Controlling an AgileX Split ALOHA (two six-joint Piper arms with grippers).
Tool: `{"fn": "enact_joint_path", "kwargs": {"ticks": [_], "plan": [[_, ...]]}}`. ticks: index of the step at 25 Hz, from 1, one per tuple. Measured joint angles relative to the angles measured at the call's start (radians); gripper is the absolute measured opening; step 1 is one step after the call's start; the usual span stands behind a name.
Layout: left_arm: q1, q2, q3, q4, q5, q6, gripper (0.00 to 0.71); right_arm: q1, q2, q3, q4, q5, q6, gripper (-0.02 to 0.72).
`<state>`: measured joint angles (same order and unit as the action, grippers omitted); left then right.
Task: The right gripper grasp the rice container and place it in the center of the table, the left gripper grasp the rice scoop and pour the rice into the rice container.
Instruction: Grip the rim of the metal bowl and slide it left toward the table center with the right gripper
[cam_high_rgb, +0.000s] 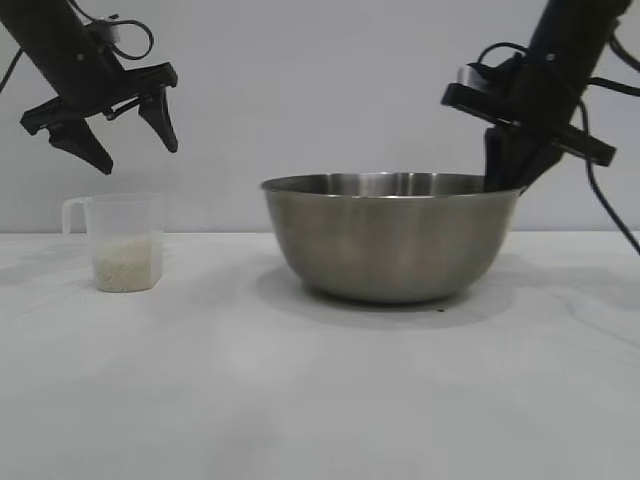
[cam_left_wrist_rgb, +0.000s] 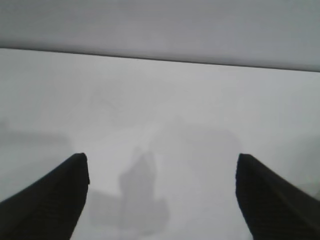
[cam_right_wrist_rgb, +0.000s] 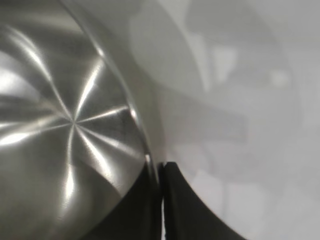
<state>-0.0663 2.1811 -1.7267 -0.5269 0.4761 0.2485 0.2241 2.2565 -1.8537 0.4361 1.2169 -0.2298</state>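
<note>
The rice container (cam_high_rgb: 392, 238), a large steel bowl, sits on the white table (cam_high_rgb: 320, 400) a little right of the middle. My right gripper (cam_high_rgb: 508, 182) is shut on its right rim, one finger inside the wall and one outside, as the right wrist view shows at the rim (cam_right_wrist_rgb: 150, 160). The rice scoop (cam_high_rgb: 124, 243), a small translucent cup with its handle to the left, stands at the left with rice (cam_high_rgb: 127, 268) in its bottom. My left gripper (cam_high_rgb: 140, 152) hangs open above the scoop, apart from it. In the left wrist view its fingers (cam_left_wrist_rgb: 55, 195) frame only bare table.
A plain grey wall stands behind the table. Bare tabletop stretches in front of the bowl and between bowl and scoop. Cables trail from the right arm (cam_high_rgb: 600, 190) down past the bowl's right side.
</note>
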Motion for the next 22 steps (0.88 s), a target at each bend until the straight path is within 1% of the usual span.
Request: {"fn": "enact_joint_path", "kwargs": {"ticks": [4,5,6,7,9,11,13,14,22], "plan": [[0.0,0.0,0.0,0.0,0.017,0.0,0.534,0.0,0.007,0.0,0.005,-0.004,0.0,0.0],[0.0,0.0,0.0,0.0,0.017,0.0,0.534,0.0,0.007,0.0,0.005,-0.004,0.0,0.036],[0.0,0.0,0.0,0.0,0.017,0.0,0.534,0.0,0.009,0.0,0.005,-0.006,0.0,0.048],[0.0,0.0,0.0,0.0,0.017,0.0,0.534,0.0,0.01,0.0,0.005,-0.004,0.002,0.123],[0.0,0.0,0.0,0.0,0.017,0.0,0.534,0.0,0.01,0.0,0.005,-0.004,0.002,0.246],[0.0,0.0,0.0,0.002,0.017,0.0,0.534,0.0,0.01,0.0,0.005,-0.004,0.002,0.398],[0.0,0.0,0.0,0.002,0.017,0.0,0.534,0.0,0.01,0.0,0.005,-0.002,0.002,0.507],[0.0,0.0,0.0,0.002,0.017,0.0,0.534,0.0,0.01,0.0,0.002,-0.002,0.002,0.537],[0.0,0.0,0.0,0.003,0.017,0.0,0.534,0.001,-0.064,0.0,-0.056,0.002,0.002,0.529]]}}
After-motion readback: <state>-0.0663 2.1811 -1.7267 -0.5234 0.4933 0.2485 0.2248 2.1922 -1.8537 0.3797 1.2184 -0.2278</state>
